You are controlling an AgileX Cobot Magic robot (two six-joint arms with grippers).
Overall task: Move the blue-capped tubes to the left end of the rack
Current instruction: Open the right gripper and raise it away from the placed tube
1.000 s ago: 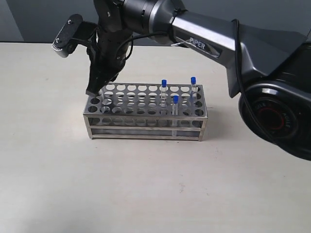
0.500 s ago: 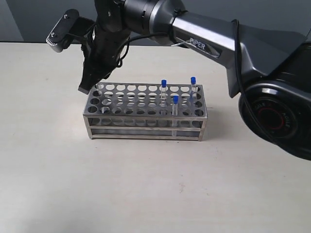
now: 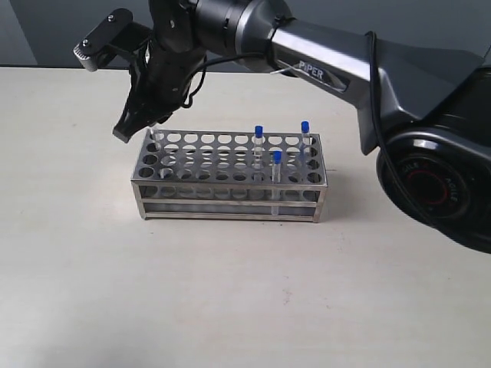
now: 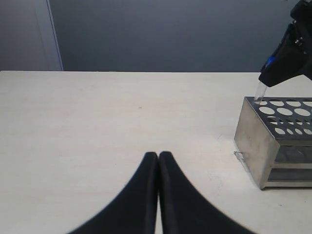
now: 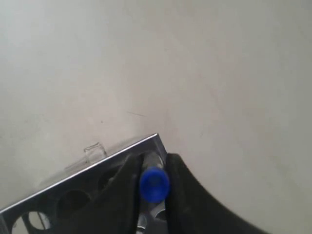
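The silvery rack stands mid-table. Three blue-capped tubes stand in holes near its right end. My right gripper has reached across to the rack's left end and is shut on a fourth blue-capped tube, whose cap sits between the black fingers. Its clear lower end hangs at the far-left corner hole of the rack. My left gripper is shut and empty, low over the bare table, well left of the rack.
The right arm's large black body fills the right side of the exterior view, its forearm passing above the back of the rack. A dark wall runs behind the table's far edge.
My right gripper has shifted left and slightly up with the tube, from over the rack's left holes to its far-left corner. The other three tubes and the left gripper stayed put.
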